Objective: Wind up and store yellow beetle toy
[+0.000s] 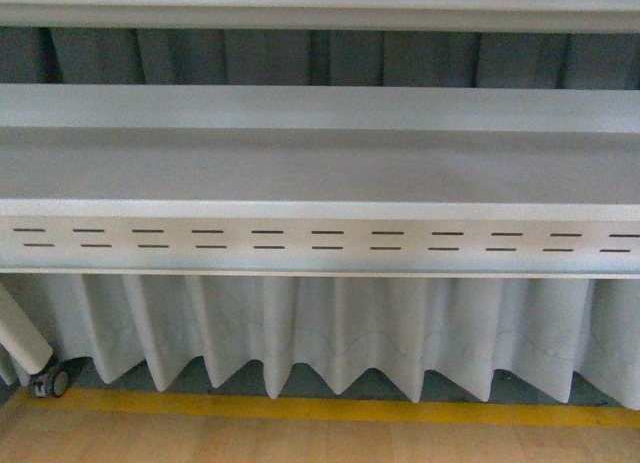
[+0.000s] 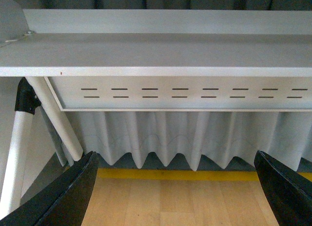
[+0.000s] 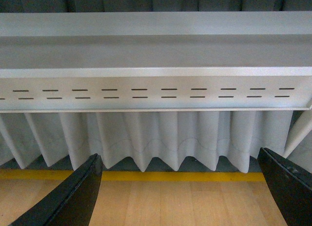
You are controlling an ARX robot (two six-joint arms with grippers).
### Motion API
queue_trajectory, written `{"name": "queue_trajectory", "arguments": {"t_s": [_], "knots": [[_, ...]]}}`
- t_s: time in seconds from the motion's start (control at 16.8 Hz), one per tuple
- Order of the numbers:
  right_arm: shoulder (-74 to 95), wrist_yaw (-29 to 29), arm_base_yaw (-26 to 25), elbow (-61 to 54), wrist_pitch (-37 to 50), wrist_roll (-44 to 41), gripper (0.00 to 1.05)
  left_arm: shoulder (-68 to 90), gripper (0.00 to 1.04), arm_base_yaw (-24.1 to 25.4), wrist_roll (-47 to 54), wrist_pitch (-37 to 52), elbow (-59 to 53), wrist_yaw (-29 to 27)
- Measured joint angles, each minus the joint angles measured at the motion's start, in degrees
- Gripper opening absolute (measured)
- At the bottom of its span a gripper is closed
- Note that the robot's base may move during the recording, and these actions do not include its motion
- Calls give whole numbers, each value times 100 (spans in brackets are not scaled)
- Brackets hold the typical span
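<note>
Wrist views: left pincer (image 2: 175,155) and right pincer (image 3: 179,154) gape wide, empty.
Ahead of both: shelf (image 2: 156,50), curtain (image 2: 170,133) beneath it.

On my front cam the tabletop (image 1: 320,168) is plain pale grey-white, no pattern. Its front panel (image 1: 320,258) is white w/ two rows of short dark slots, the lower row shifted a little. Under it the pleated skirt cloth (image 1: 400,333) is white to light grey, w/ a faint wavy stitched line across the folds. The backdrop curtain (image 1: 300,58) is dark blue-grey. The floor (image 1: 300,443) is light wood colour, w/ a yellow stripe (image 1: 330,411) next to the cloth. The table leg (image 1: 20,333) is white, its caster (image 1: 52,384) black and grey. L wrist cam: a black clamp (image 2: 24,96) and a tiny red dot (image 2: 61,71) on the table edge. The left gripper (image 2: 176,196) and the right gripper (image 3: 178,196) are black.
</note>
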Motion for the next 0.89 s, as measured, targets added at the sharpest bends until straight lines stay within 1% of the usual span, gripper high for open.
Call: {"name": "queue_trajectory", "arguments": {"t_s": [0.89], "knots": [[-2, 0, 0, 0, 0, -2, 98, 0, 98, 0, 0, 0, 0, 0]]}}
